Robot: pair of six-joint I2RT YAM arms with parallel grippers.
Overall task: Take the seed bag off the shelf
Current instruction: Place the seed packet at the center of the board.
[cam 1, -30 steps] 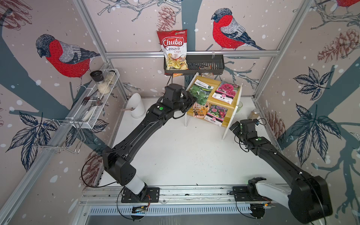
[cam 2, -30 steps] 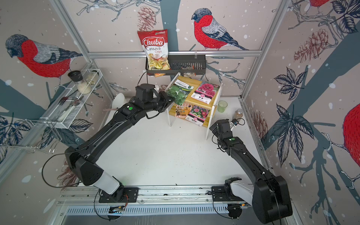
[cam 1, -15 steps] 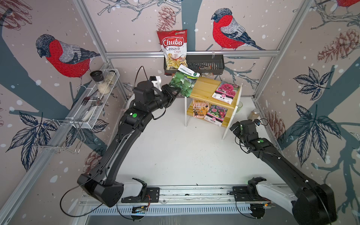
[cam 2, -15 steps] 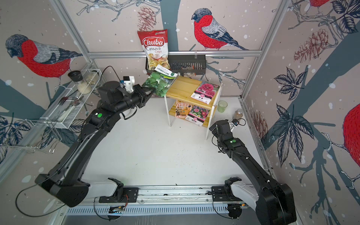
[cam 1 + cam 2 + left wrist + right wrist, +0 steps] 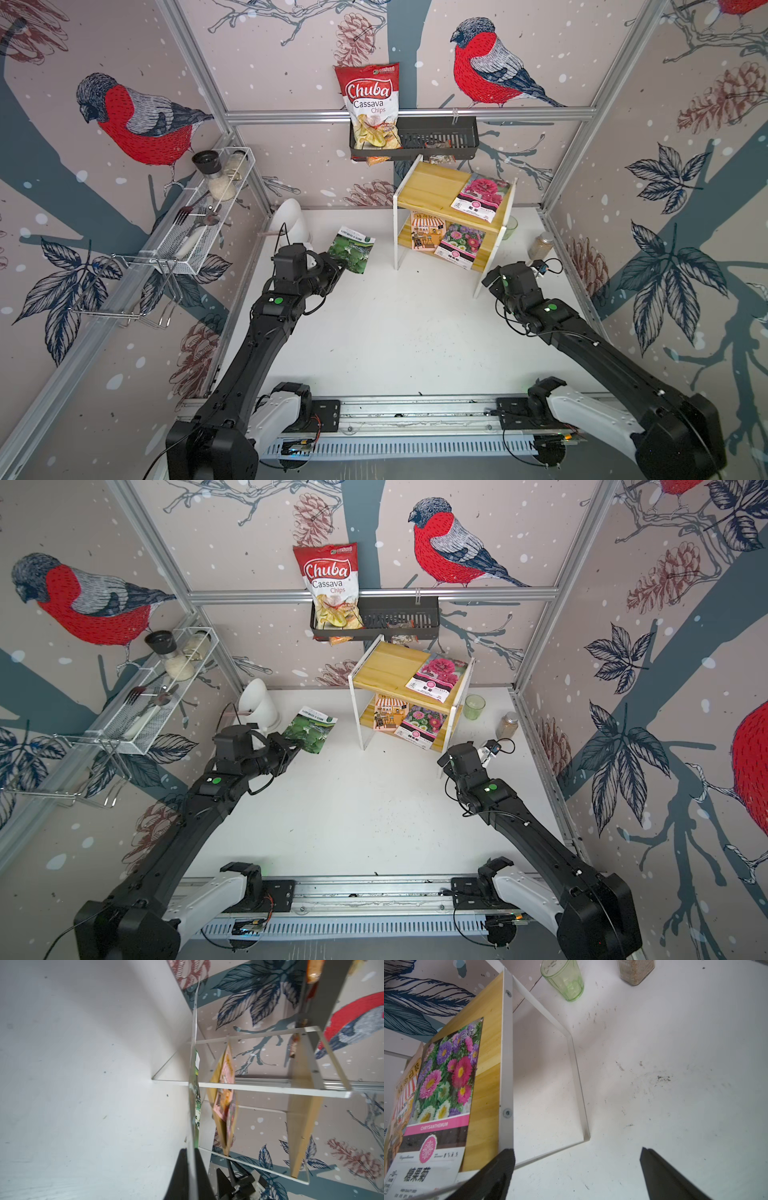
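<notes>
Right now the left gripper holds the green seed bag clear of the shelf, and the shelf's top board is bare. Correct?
Not quite. The top board of the shelf is not bare: a pink flower packet lies on it, seen in both top views. The rest stands: the left gripper holds the green seed bag clear of the shelf.

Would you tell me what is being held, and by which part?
Left gripper pinches the green seed bag by its bottom edge; right gripper holds nothing.
</notes>
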